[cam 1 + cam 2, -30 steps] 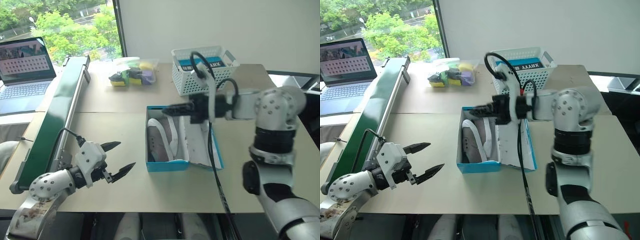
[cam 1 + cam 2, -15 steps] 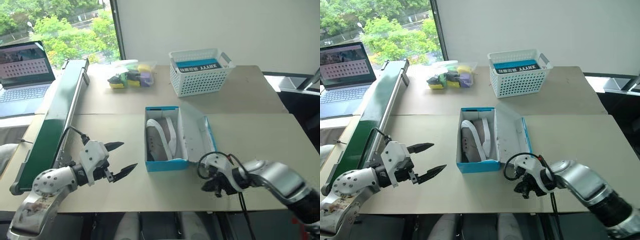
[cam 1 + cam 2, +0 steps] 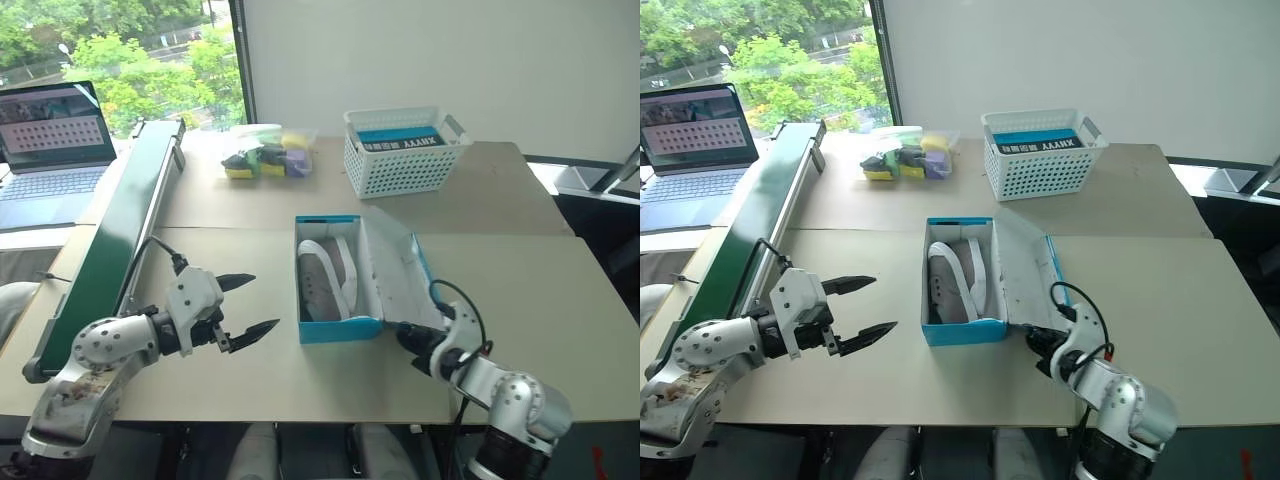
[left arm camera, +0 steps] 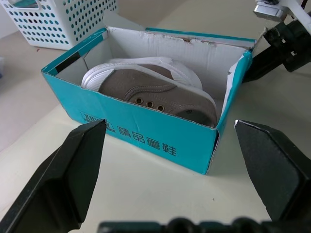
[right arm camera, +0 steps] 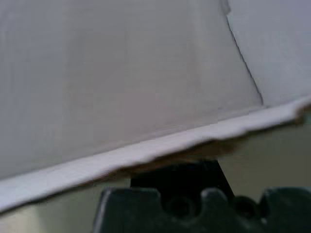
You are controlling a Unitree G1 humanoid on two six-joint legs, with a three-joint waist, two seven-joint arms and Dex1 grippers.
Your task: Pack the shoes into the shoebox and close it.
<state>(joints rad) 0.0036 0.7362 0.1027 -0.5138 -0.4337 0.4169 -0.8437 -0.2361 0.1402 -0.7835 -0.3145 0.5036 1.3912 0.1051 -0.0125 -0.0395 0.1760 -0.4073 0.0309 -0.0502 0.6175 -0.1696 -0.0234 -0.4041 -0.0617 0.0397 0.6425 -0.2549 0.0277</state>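
Note:
The turquoise shoebox [image 3: 340,329] stands open in the middle of the table, its white-lined lid [image 3: 392,272] leaning out to the right. The grey shoes [image 3: 322,286] with pale soles lie inside, on their sides. My left gripper [image 3: 266,301] hovers open to the left of the box, level with its front end, its fingers [image 4: 63,179] spread narrower than that end. My right gripper [image 3: 405,338] is shut and low over the table at the lid's front corner. In the right wrist view the lid's white underside [image 5: 121,73] is very close above its fingers.
A white lattice basket [image 3: 405,152] holding a blue item stands behind the box. A clear bag of coloured items [image 3: 262,156] lies at the back left. A long green beam [image 3: 120,235] and a laptop [image 3: 55,140] line the left side.
My right arm has swung down from over the box to the table at its front right, ending at the lid's front corner. The left gripper has hardly moved and stays open.

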